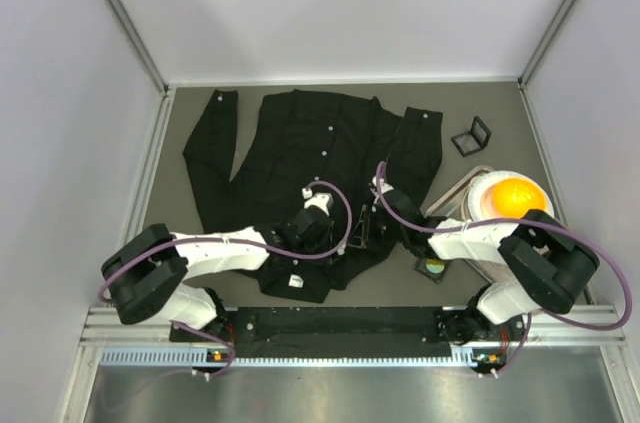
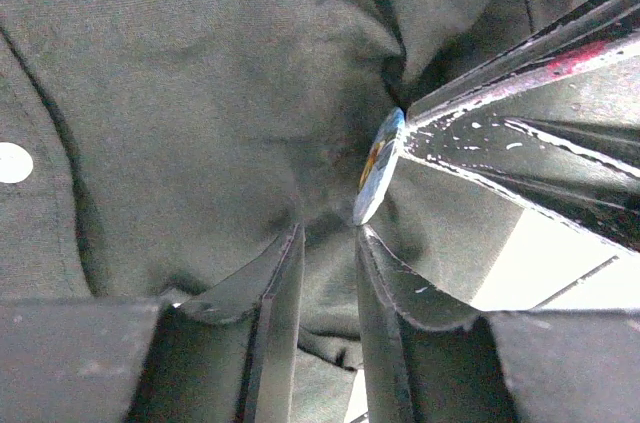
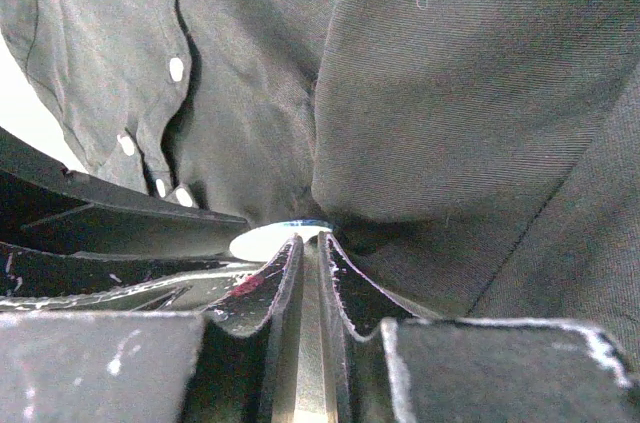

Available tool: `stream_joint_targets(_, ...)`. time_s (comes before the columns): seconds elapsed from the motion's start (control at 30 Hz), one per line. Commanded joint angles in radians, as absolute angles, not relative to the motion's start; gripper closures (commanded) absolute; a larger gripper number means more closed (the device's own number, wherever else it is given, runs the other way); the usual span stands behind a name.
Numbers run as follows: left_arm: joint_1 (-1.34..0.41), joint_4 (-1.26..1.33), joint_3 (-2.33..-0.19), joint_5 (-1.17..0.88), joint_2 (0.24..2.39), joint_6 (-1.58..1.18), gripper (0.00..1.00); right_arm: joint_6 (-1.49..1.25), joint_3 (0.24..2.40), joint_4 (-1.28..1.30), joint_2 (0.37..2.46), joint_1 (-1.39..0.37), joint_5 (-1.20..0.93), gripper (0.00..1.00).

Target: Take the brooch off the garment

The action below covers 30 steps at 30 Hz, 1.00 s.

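The garment [image 1: 300, 153], a black button-up shirt, lies spread on the grey table. The brooch [image 2: 377, 171] is a small round badge with a blue rim, seen edge-on, pinned near the shirt's upper front; in the right wrist view the brooch [image 3: 268, 241] shows as a bright disc. My right gripper [image 3: 310, 241] is closed to a narrow gap on the brooch's rim, and its fingers [image 2: 500, 108] come in from the right. Just below the brooch my left gripper [image 2: 325, 238] stands open over a fold of cloth. In the top view both grippers, left [image 1: 335, 231] and right [image 1: 372, 228], meet at the shirt's upper front.
A white container [image 1: 480, 205] holding an orange-yellow ball [image 1: 514, 197] stands at the right beside my right arm. A small black open box [image 1: 471, 136] lies at the back right. A small dark square piece [image 1: 432, 268] sits under the right arm. Enclosure walls ring the table.
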<state>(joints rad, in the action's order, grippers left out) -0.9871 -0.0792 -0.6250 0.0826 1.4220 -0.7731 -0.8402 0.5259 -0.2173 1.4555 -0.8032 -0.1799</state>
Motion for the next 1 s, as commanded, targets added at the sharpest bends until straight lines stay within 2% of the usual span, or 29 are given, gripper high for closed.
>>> stream_joint_targets(0.0,-0.968,-0.008,-0.592,0.041,1.367,-0.796,0.67,-0.842,0.560,-0.268,1.466,-0.819,-0.183,0.89)
stream_joint_targets(0.43,-0.953,0.046,-0.581,0.005,1.370,-0.798,0.64,-0.848,0.561,-0.275,1.476,-0.830,-0.186,0.90)
stream_joint_targets(0.83,-0.876,-0.118,-0.627,-0.043,1.287,-0.908,0.60,-0.795,0.565,-0.259,1.463,-0.861,-0.186,0.91)
stream_joint_targets(0.87,-0.862,-0.121,-0.626,-0.058,1.278,-0.937,0.59,-0.789,0.565,-0.258,1.457,-0.864,-0.184,0.91)
stream_joint_targets(0.9,-0.850,-0.112,-0.624,-0.087,1.276,-0.951,0.52,-0.775,0.565,-0.255,1.454,-0.871,-0.180,0.91)
stream_joint_targets(0.97,-0.813,-0.095,-0.633,-0.126,1.288,-0.991,0.50,-0.762,0.565,-0.241,1.442,-0.874,-0.163,0.91)
